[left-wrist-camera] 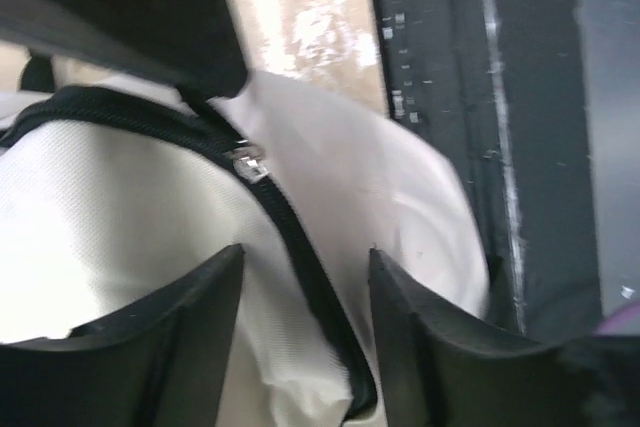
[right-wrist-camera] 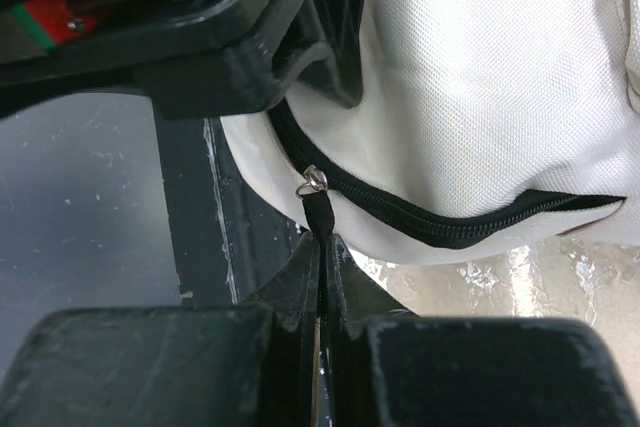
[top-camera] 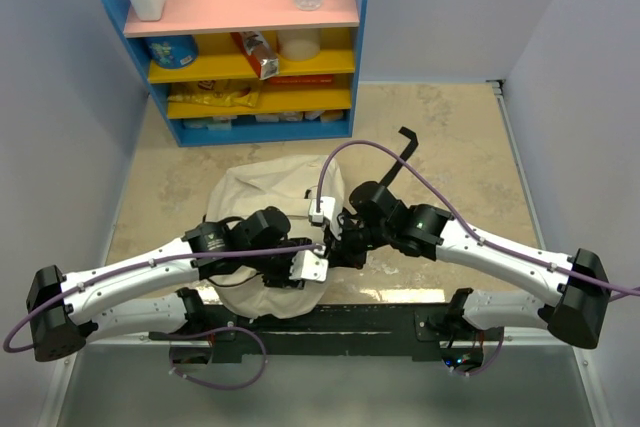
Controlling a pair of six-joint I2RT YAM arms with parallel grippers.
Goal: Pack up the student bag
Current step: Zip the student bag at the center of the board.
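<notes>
We see student bag [top-camera: 262, 192] lying at middle of near edge of table [top-camera: 450, 137], between both arms. Right gripper [right-wrist-camera: 322, 247] clamped on black zipper pull [right-wrist-camera: 320, 209]. Left gripper [left-wrist-camera: 305, 252] with jaws apart, zipper [left-wrist-camera: 298, 237] running between them over cream fabric.

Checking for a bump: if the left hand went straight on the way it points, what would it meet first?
Probably the left hand meets the bag at the black zipper between its open fingers, though depth is unclear.
</notes>
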